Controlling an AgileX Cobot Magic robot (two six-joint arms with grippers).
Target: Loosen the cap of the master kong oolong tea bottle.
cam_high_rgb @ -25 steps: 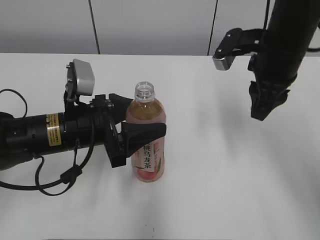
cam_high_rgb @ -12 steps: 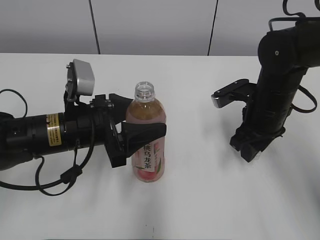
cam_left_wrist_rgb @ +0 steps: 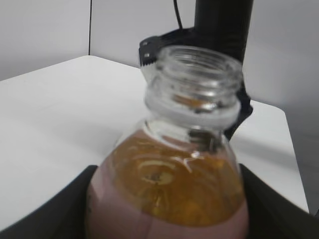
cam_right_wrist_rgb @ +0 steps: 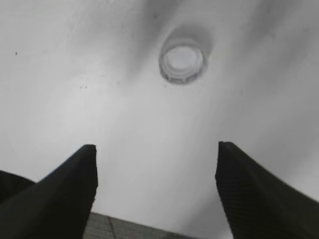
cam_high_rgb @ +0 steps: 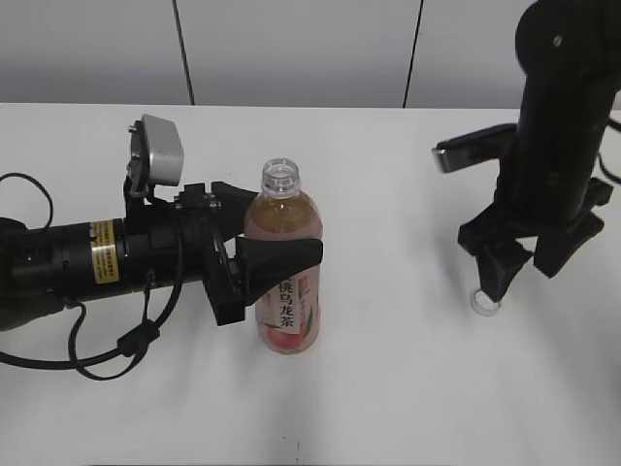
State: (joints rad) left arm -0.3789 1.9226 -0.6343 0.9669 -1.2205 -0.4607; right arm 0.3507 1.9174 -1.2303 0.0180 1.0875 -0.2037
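**Even light, soft shadows, close-range blur**

The white table [cam_high_rgb: 388, 388] is evenly and brightly lit in the exterior view; only faint shadows are cast. In the left wrist view the bottle [cam_left_wrist_rgb: 169, 189] is blurred. In the right wrist view the cap [cam_right_wrist_rgb: 182, 61] is rendered softly, in a grey shadow.

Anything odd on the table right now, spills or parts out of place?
No spill shows. The cap is fully off, lying alone on the table under the open right gripper. The bottle stands upright and open-necked in the left gripper.
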